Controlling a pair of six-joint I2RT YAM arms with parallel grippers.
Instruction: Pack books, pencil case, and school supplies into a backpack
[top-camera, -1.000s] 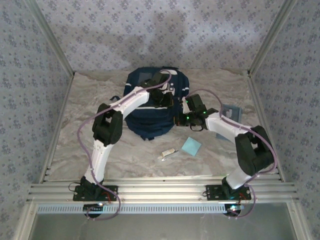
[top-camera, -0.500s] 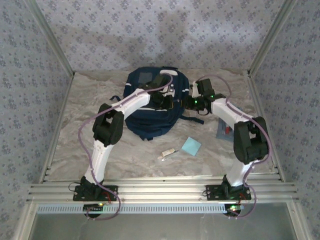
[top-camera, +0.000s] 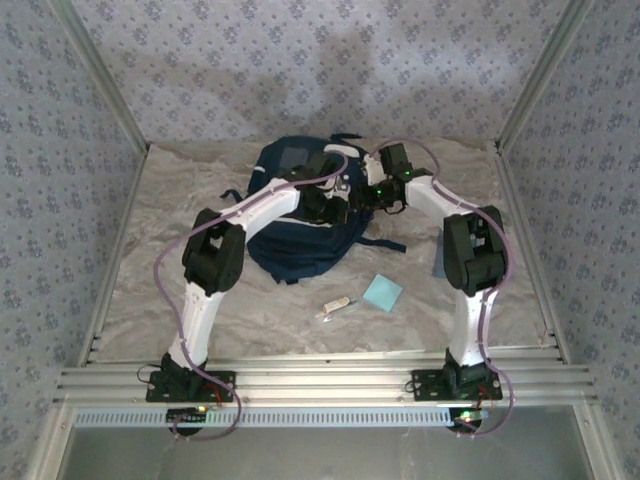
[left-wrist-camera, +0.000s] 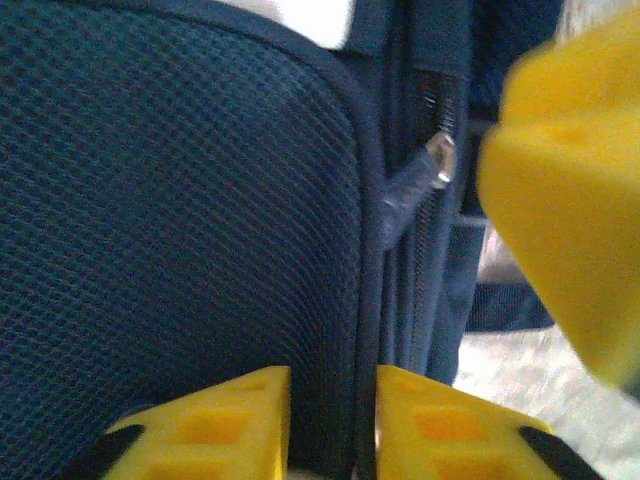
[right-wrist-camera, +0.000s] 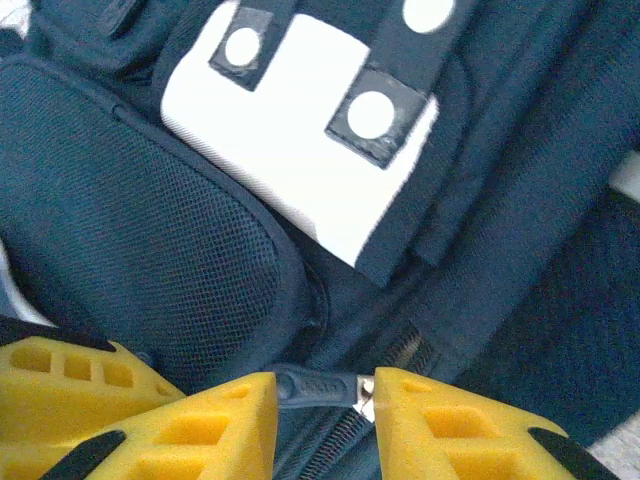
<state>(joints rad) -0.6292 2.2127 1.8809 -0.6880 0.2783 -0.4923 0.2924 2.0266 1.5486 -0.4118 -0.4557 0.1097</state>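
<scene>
Our left pincer (left-wrist-camera: 332, 425), narrow, pinches a seam of the backpack (left-wrist-camera: 180, 200). Our right pincer (right-wrist-camera: 325, 405), also narrow, holds the zipper pull (right-wrist-camera: 315, 386).

Pale blue floral-patterned walls (top-camera: 300, 60), grey-white marbled tabletop (top-camera: 160, 230), slanting metal corner posts (top-camera: 100, 75), ribbed aluminium rails (top-camera: 320, 380) along near edge

The navy backpack (top-camera: 300, 250) lay flat toward the back of the tabletop (top-camera: 200, 290). Nearer the front lay a light-blue square pad (top-camera: 382, 292) and, near it, a slim white stick (top-camera: 336, 307).
</scene>
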